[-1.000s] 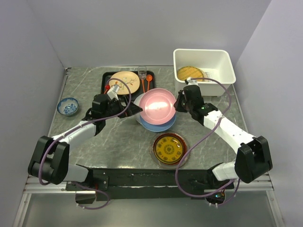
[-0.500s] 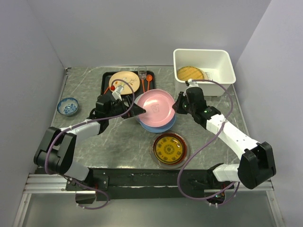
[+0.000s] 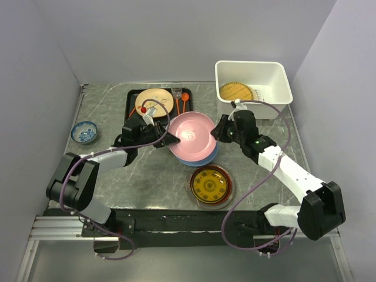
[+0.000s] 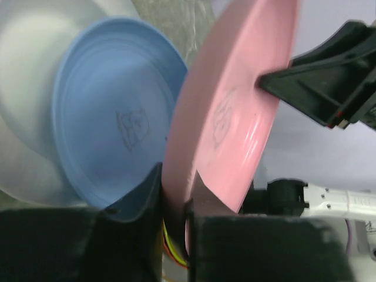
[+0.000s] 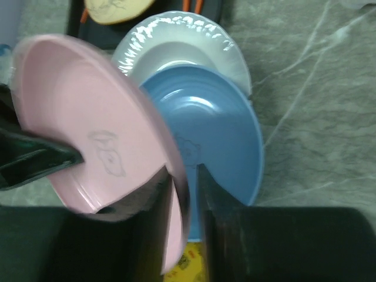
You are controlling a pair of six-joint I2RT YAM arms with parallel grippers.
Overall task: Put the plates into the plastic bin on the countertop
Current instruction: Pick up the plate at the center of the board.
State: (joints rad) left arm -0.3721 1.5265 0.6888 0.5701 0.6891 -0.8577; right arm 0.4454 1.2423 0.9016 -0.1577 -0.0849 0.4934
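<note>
Pinch on the left: left tool (image 4: 174, 182) is pressed onto the rim of the pink plate (image 4: 235, 117), which stands tilted up above the blue plate (image 5: 217, 135) and white plate (image 5: 176, 44) stacked on the surface (image 3: 147, 176). Right tool (image 5: 183, 188) straddles the opposite rim with a sliver of gap; whether it grips, I cannot tell. Best play, I'd say: one firm hold before any release, lift clear of the stack, then across to the plastic bin (image 3: 252, 62), close by at back right.
</note>
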